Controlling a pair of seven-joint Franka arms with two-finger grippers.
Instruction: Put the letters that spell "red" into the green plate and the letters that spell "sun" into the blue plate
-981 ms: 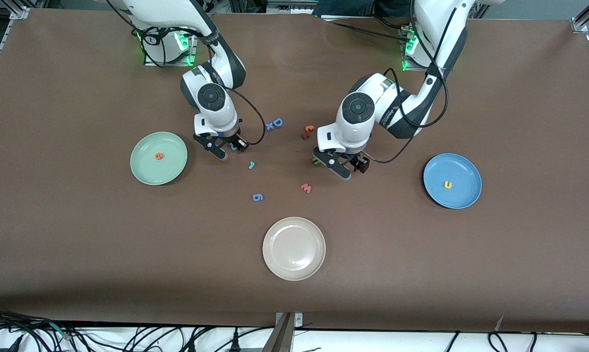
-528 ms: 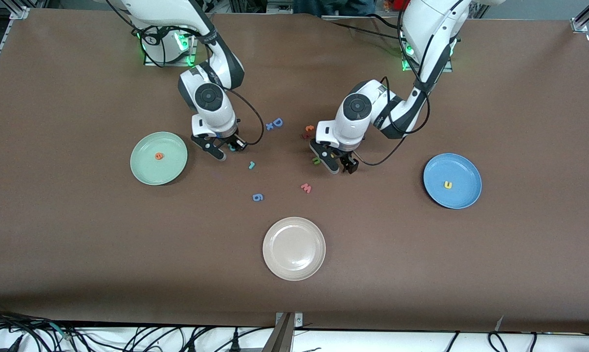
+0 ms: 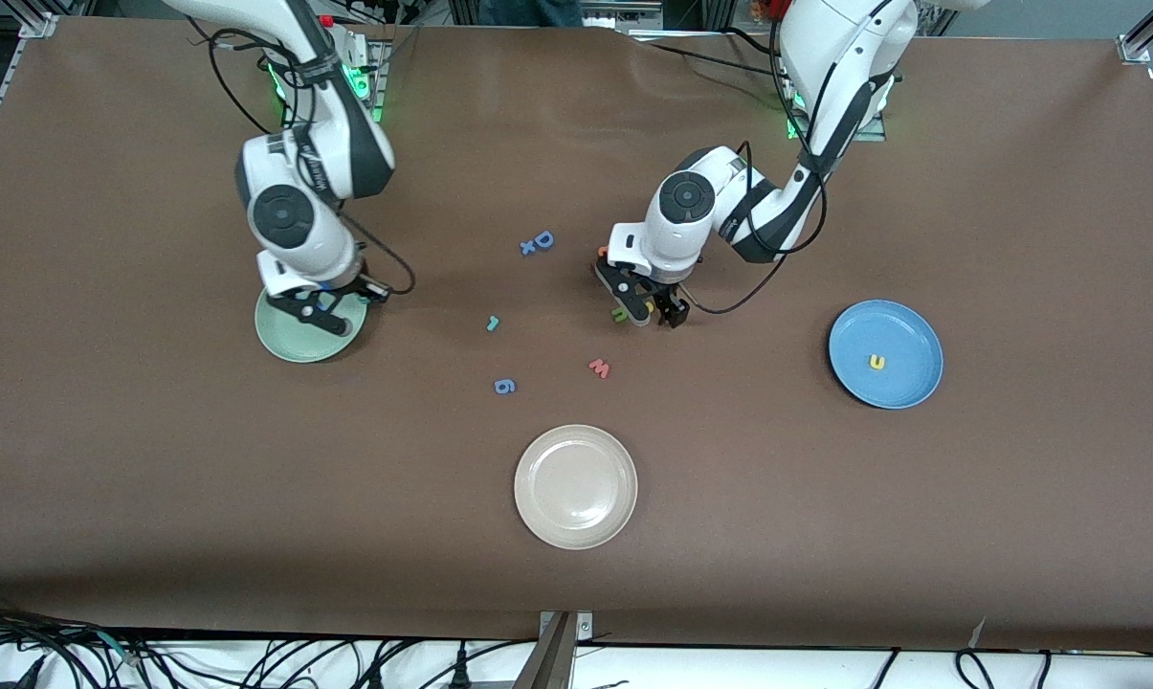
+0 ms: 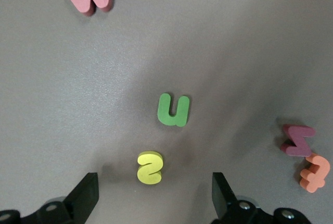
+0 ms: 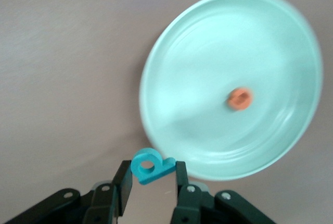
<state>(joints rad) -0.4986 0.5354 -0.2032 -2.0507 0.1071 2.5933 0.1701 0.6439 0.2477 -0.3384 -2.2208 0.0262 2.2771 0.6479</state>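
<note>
Right end effector [image 3: 320, 311]: hanging above the worktop toward the right arm's end, fingers [image 5: 124, 185] pinching a small piece. Left end effector [image 3: 645, 308]: hovering low mid-worktop, fingers [image 4: 86, 197] spread wide.

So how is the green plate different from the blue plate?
The green plate is pale mint and sits toward the right arm's end of the table; the blue plate is a stronger blue and sits toward the left arm's end. The green plate holds an orange letter; the blue plate holds a yellow letter. The right gripper hangs over the green plate; nothing hangs over the blue plate. Both are round and look alike in size.
</note>
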